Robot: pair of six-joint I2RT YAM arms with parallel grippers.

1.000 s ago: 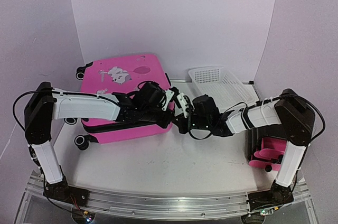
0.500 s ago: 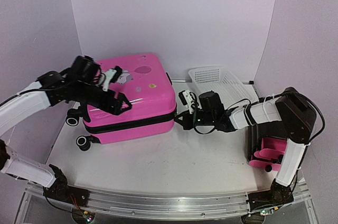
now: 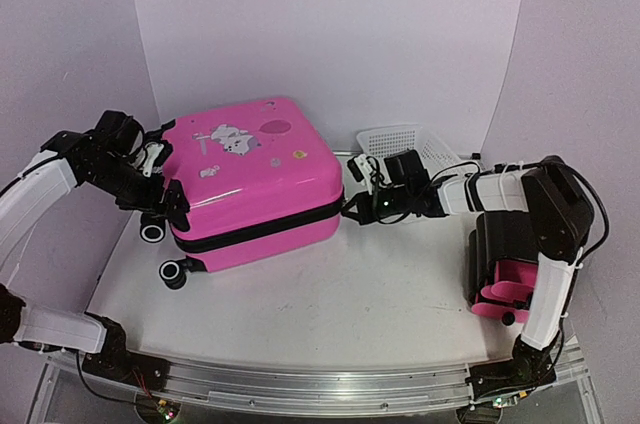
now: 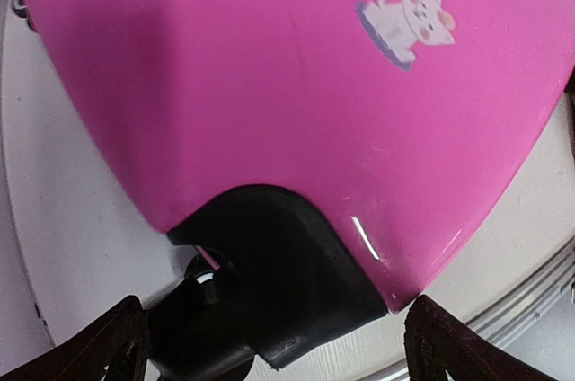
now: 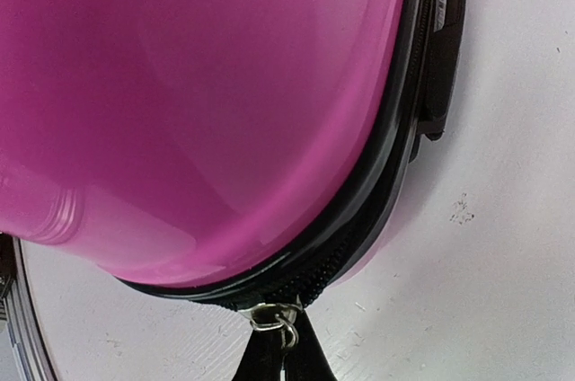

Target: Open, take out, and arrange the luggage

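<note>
The hot-pink luggage (image 3: pixel 255 179) lies flat and zipped on the table, sticker lid up, with its wheels (image 3: pixel 152 232) towards the left. My left gripper (image 3: pixel 166 196) stands open at that wheel end. In the left wrist view its fingertips (image 4: pixel 115 345) straddle the black wheel housing (image 4: pixel 278 273) without closing on it. At the luggage's right corner my right gripper (image 3: pixel 350 207) is shut. Seen from the right wrist, its fingers (image 5: pixel 269 365) pinch the zipper pull (image 5: pixel 278 318) on the black zipper band (image 5: pixel 359 219).
A white mesh basket (image 3: pixel 405 142) stands behind my right arm, close to the back wall. A small black cabinet with pink drawers (image 3: pixel 503 279) sits at the right edge. The metal rail (image 3: pixel 310 384) runs along the front.
My left gripper left the lid, swung to the luggage's wheel end and opened. The luggage turned and slid slightly right. My right gripper stayed shut at the zipper and moved back with the corner.
</note>
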